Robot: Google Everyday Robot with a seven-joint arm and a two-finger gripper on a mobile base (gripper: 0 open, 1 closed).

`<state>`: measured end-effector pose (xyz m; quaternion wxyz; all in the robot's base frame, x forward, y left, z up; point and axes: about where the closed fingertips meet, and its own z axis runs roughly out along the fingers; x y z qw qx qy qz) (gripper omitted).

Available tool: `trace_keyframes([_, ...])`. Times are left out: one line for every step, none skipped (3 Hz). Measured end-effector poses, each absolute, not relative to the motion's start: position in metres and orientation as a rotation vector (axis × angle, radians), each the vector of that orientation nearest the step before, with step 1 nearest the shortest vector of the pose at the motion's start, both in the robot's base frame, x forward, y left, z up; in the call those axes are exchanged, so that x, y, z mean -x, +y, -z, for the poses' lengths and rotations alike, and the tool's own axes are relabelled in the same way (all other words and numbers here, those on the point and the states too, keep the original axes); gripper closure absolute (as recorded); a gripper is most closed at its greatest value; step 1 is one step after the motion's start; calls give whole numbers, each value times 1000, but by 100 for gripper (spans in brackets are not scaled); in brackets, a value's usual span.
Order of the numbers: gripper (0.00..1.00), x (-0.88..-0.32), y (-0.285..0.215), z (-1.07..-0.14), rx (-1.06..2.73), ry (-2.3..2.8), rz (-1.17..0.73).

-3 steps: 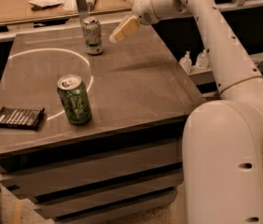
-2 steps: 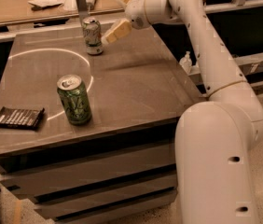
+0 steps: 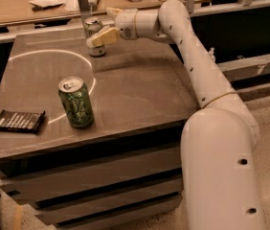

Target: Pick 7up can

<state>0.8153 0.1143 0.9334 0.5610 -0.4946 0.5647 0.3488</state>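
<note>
The 7up can [image 3: 92,28], pale silver with a silver top, stands upright at the back of the dark table [image 3: 140,90]. My gripper [image 3: 99,27] reaches in from the right at can height and is open. Its near cream finger [image 3: 104,36] lies across the front of the can's lower half, and the other fingertip shows behind and to the right of the can's top. The can's lower right side is hidden by the near finger. I cannot tell whether a finger touches the can.
A dark green can [image 3: 76,102] stands upright at the table's front left. A flat black packet [image 3: 19,120] lies at the left edge. A wooden counter [image 3: 39,6] with clutter runs behind the table. My white arm [image 3: 197,71] spans the table's right side.
My gripper has moved left toward the 7up can, from beside it on the right to around it. The cans and the packet have not moved.
</note>
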Motion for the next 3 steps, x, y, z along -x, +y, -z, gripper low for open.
trace_keyframes([0, -815, 114, -933, 1165, 1331, -822])
trace_keyframes([0, -814, 116, -931, 1143, 1342, -820])
trace_keyframes([0, -808, 120, -913, 1065, 1391, -803])
